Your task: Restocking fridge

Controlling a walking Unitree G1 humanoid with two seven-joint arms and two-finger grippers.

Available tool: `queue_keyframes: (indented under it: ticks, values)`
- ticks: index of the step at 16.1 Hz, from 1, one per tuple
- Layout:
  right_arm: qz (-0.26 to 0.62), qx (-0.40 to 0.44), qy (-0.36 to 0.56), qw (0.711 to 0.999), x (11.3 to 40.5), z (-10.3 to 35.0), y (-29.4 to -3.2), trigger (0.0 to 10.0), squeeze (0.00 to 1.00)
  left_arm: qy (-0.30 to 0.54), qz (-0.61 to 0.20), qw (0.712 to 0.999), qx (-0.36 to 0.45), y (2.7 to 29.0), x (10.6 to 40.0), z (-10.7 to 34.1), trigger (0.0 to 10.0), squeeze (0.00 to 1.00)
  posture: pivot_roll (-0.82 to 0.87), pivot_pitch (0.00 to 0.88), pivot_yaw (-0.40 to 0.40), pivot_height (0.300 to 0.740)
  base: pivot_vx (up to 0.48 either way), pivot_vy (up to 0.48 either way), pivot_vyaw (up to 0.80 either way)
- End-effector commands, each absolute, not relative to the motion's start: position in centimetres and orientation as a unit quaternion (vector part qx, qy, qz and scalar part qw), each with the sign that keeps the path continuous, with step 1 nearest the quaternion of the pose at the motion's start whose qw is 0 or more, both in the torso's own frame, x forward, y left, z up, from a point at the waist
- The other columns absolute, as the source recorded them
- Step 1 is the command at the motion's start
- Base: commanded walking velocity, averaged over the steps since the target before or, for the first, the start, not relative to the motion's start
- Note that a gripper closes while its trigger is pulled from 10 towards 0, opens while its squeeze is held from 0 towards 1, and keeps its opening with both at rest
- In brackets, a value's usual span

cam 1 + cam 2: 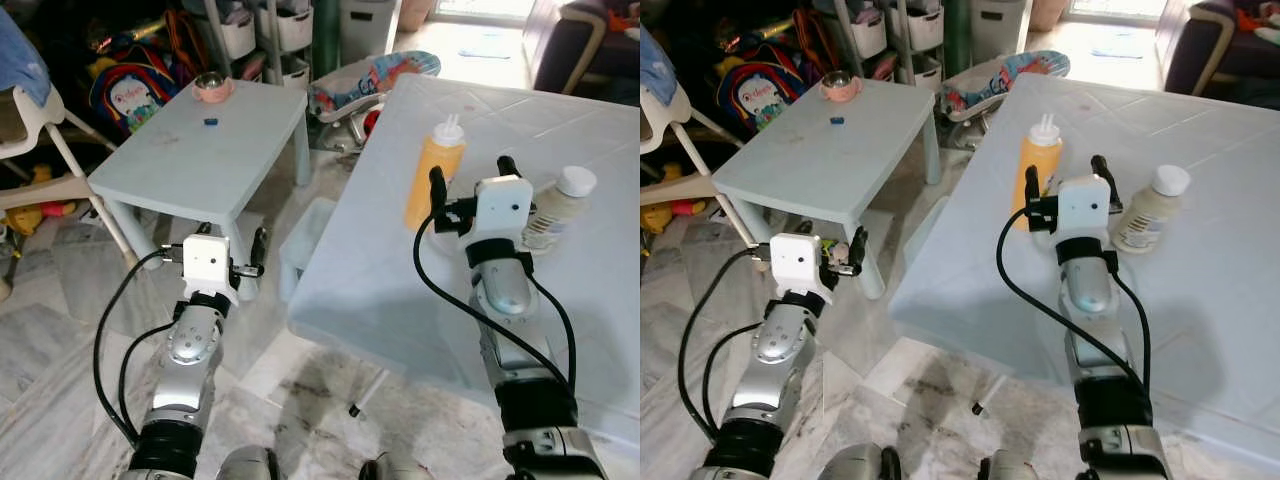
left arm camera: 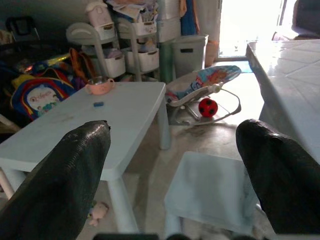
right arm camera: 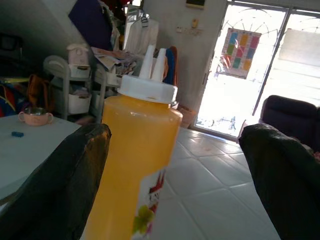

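The big white tabletop (image 1: 420, 300) is the landmark here: it fills the right half of the head views, with its near corner jutting toward the robot. Left of that corner, across a strip of marbled floor (image 1: 60, 330), stands a low pale-blue children's table (image 1: 200, 150). A small pale stool (image 2: 210, 192) sits on the floor between the two, close against the white tabletop's left edge. Beyond the white tabletop's far left corner lie a baby bouncer (image 2: 205, 90) with a red ball (image 2: 208, 107) and, further back, storage shelves with bins (image 2: 135, 45).

On the white tabletop, near its left side, an orange squeeze bottle (image 1: 433, 172) with a white twin-nozzle cap stands upright. Further in from that edge, well apart from the orange one, stands a shorter pale bottle (image 1: 558, 207) with a white lid.

The right pincer (image 1: 470, 178) hovers over the white tabletop between the two bottles, its black fingers (image 3: 65, 185) spread wide; in the wrist view the orange bottle sits inside the gap, close to one finger, with neither finger seen pressing it. The left pincer (image 1: 255, 255) hangs off the white tabletop's left edge, above the floor by the children's table leg, fingers parted and holding nothing.

On the children's table's far side rest a pink two-handled bowl (image 1: 213, 88) and a tiny blue block (image 1: 210, 122).
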State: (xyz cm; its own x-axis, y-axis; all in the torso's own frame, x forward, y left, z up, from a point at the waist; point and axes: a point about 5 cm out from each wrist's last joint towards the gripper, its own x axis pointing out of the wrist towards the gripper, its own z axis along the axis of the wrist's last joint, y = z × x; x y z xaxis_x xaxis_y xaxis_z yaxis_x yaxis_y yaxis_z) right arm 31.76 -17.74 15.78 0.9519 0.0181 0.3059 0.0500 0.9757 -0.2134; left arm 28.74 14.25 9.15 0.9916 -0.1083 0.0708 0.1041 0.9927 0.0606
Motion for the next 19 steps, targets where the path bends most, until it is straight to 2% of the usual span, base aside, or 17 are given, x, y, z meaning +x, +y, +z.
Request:
queue_keyframes:
  ticks: [1, 2, 3, 5, 6, 7, 12, 19]
  values:
    - [0.002, -0.104, -0.162, 0.981, 32.1, 16.1, -17.6, 10.0, 0.0, -0.038, -0.049, 0.997, 0.037, 14.5, 28.7, 9.3, 10.0, 0.0, 0.03, 0.069, 0.047, 0.74, 0.0, 0.0, 0.0]
    - [0.02, -0.095, -0.165, 0.982, 32.1, 16.2, -17.2, 10.0, 0.0, -0.038, -0.048, 0.997, 0.038, 14.5, 28.7, 9.4, 10.0, 0.0, 0.03, 0.07, 0.047, 0.74, 0.0, 0.0, 0.0]
    - [0.03, -0.095, -0.169, 0.981, 32.2, 16.2, -16.9, 10.0, 1.0, -0.038, -0.046, 0.997, 0.039, 14.6, 28.7, 9.4, 10.0, 0.0, 0.04, 0.071, 0.047, 0.74, 0.0, 0.0, 0.0]
    - [0.03, -0.097, -0.17, 0.98, 32.2, 16.2, -16.7, 10.0, 1.0, -0.039, -0.045, 0.997, 0.039, 14.5, 28.6, 9.5, 10.0, 0.0, 0.04, 0.073, 0.046, 0.74, 0.0, 0.0, 0.0]
    - [0.029, -0.101, -0.171, 0.98, 32.3, 16.2, -16.6, 10.0, 0.64, -0.038, -0.045, 0.997, 0.039, 14.5, 28.6, 9.5, 10.0, 0.0, 0.04, 0.074, 0.046, 0.74, 0.0, 0.0, 0.0]
    - [0.027, -0.104, -0.171, 0.979, 32.4, 16.2, -16.6, 10.0, 0.0, -0.037, -0.046, 0.998, 0.038, 14.4, 28.6, 9.4, 10.0, 0.0, 0.04, 0.075, 0.046, 0.74, 0.0, 0.0, 0.0]
    - [0.024, -0.108, -0.174, 0.979, 33.0, 16.6, -17.0, 10.0, 0.0, -0.031, -0.047, 0.998, 0.037, 14.5, 28.5, 9.3, 10.0, 0.0, 0.04, 0.082, 0.049, 0.74, 0.0, 0.0, 0.0]
    - [0.024, -0.08, -0.166, 0.983, 34.5, 17.0, -16.2, 10.0, 0.0, -0.025, -0.052, 0.997, 0.043, 14.6, 28.3, 9.2, 10.0, 0.0, 0.06, 0.096, 0.064, 0.74, 0.0, 0.0, 0.0]
